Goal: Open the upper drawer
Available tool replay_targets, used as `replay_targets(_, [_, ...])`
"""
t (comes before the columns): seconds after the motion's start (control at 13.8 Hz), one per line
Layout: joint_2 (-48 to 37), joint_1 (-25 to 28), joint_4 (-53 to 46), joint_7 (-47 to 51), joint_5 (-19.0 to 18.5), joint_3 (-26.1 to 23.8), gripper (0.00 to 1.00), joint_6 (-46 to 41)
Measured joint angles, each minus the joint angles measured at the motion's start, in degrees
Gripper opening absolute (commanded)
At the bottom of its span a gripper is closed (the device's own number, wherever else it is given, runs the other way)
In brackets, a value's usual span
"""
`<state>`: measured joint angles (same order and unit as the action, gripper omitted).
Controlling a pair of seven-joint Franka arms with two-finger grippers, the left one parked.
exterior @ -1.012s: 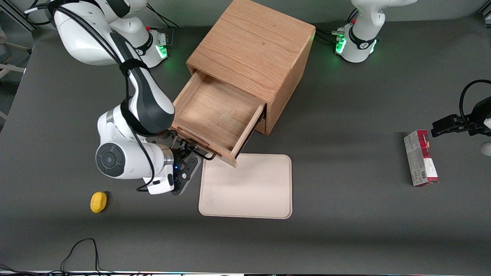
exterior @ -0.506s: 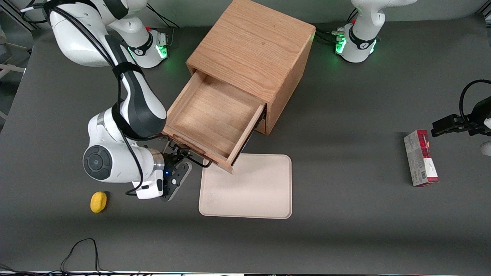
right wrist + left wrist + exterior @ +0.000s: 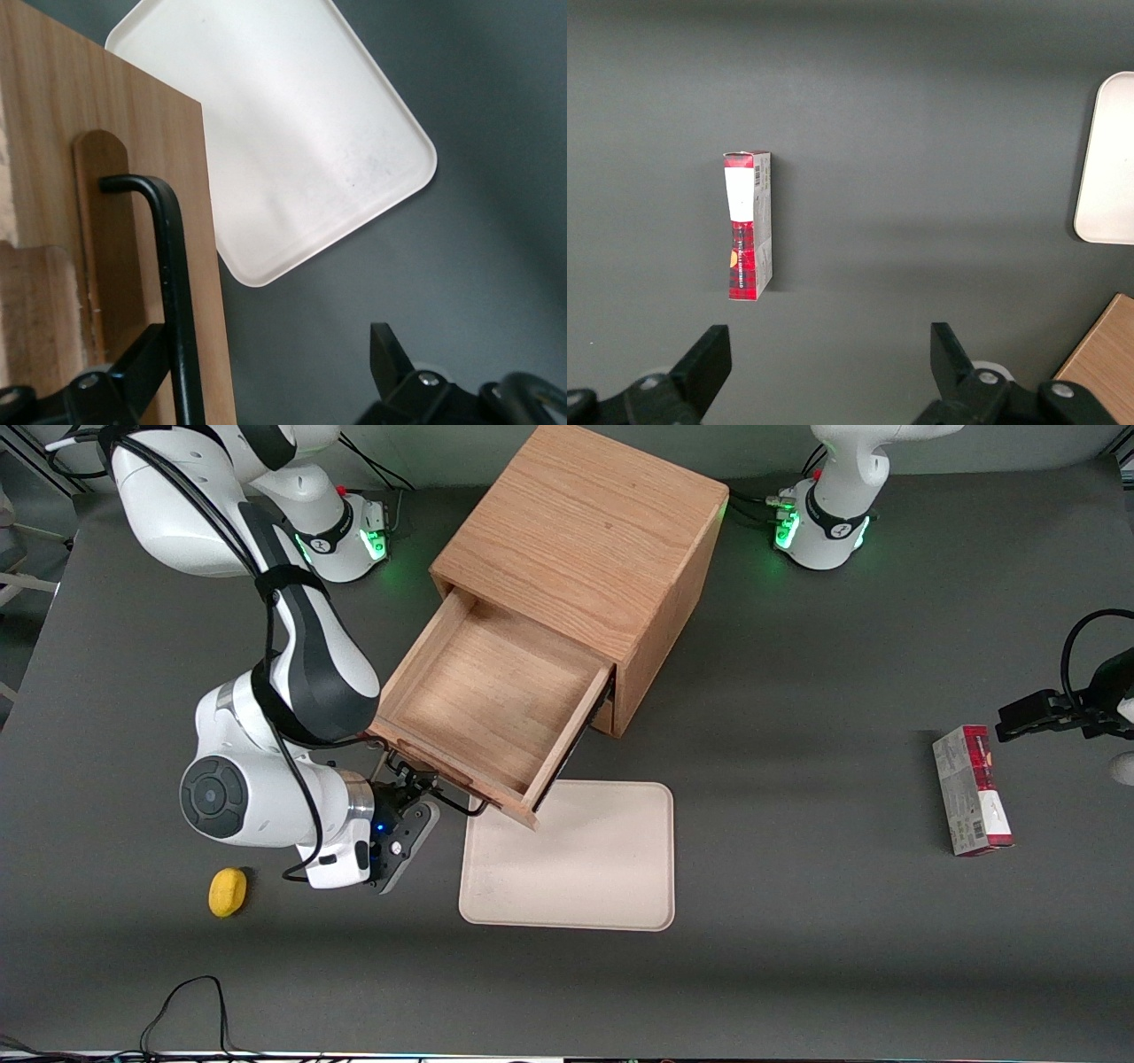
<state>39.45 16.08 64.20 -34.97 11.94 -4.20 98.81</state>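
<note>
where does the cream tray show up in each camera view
Front view: the flat cream rectangular tray lies on the dark table, nearer the camera than the pulled-out light-oak upper drawer.
Left wrist view: only one rounded edge of the tray shows.
Right wrist view: the tray lies beside the drawer's black bar handle.
Shared landmark: the wooden cabinet. The right gripper, open, straddles the handle.

Light-oak upper drawer (image 3: 485, 700) (black handle (image 3: 173, 292))

Right arm (image 3: 266, 815) is showing glossy white shells with black joint sections and a round dark grey end cap. A black cable, strapped on, is running along the links. The base is glowing green. The dark gripper (image 3: 415, 781), blue light showing, is sitting at 7 o'clock of the upper drawer (image 3: 483, 691), jaws standing apart.
</note>
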Motion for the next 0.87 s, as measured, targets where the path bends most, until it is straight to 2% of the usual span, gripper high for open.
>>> replay_targets(0.51, [-0.1,-0.1,-2.3,0.5,-0.8,2.7,1.00,0.0])
replay_targets(0.72, [-2.7,-0.1,-2.4,1.9,-4.4,3.0,1.00,-2.6])
replay_targets(0.87, [-7.4,0.0,1.7,5.0,-5.5,4.1,1.00,-4.9])
